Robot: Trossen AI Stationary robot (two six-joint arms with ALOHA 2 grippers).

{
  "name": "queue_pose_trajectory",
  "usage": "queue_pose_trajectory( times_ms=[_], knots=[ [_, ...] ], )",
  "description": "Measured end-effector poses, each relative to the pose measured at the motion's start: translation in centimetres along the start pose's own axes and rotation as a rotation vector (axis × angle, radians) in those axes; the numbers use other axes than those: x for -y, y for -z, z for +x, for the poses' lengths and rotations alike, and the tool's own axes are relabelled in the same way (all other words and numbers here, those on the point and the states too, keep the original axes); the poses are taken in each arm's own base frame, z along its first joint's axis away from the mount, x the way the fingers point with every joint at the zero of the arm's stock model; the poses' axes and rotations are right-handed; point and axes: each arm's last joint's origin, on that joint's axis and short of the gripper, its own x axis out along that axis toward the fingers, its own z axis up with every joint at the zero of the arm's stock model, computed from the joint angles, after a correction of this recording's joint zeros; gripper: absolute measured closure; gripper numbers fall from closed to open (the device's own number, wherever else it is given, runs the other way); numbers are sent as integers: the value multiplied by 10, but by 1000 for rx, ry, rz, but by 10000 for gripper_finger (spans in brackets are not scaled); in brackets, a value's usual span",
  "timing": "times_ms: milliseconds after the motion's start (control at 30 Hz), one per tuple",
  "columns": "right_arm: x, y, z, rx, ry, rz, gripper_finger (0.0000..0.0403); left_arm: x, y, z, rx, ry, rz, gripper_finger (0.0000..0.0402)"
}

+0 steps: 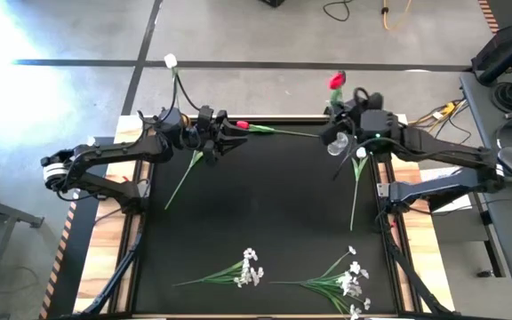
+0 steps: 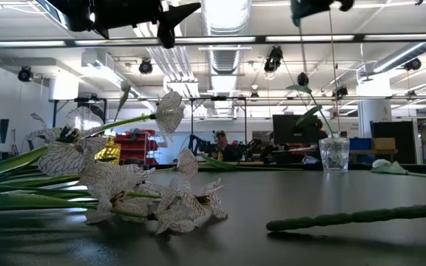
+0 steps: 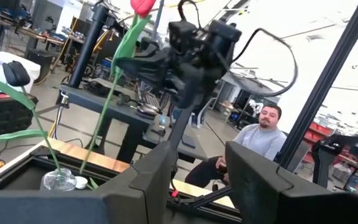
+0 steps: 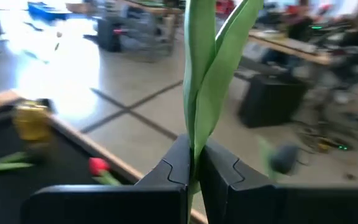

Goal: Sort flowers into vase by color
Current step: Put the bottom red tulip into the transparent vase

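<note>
My right gripper is raised at the far right, above a small glass vase, and is shut on a red tulip. In the low view that vase holds a dark tulip. My left gripper hangs open and empty at the far left. A second red tulip lies flat on the mat between the arms. A white tulip stands up behind the left arm, near a gold vase. Two loose stems lie on the mat. My right gripper pinches the red tulip's green stem and leaf between its two fingers, below the head. The fingers lie across the stem. The flower stands nearly upright, lifted off the mat, with its head above the gripper. Its stem runs down to the glass vase.
Leafy sprays of tiny white blossoms lie along the near edge of the black mat and fill the low view's foreground. A green stem lies near the camera. A person sits beyond the table's right side.
</note>
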Motion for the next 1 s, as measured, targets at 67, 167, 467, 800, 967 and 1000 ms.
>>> queue_pose_trajectory(
  times_ms=[67, 167, 467, 800, 967, 1000],
  knots=[
    [10, 9, -1, -4, 50, 3, 390, 0, 0, 0, 0, 0, 0, 263],
    [21, 22, 2, -9, 98, 13, 390, 0, 1, 0, -5, -4, -3, 263],
    [36, 49, 18, -3, 204, 10, 391, -1, 2, 0, -17, -12, -10, 263],
    [39, 66, 28, -24, 238, 31, 391, -1, 2, 0, -16, -12, -13, 263],
    [38, 67, 28, -24, 238, 50, 391, -1, 2, 0, -16, -12, -14, 263],
    [38, 67, 28, -24, 238, 51, 391, -1, 2, 0, -16, -12, -14, 263]
  ],
)
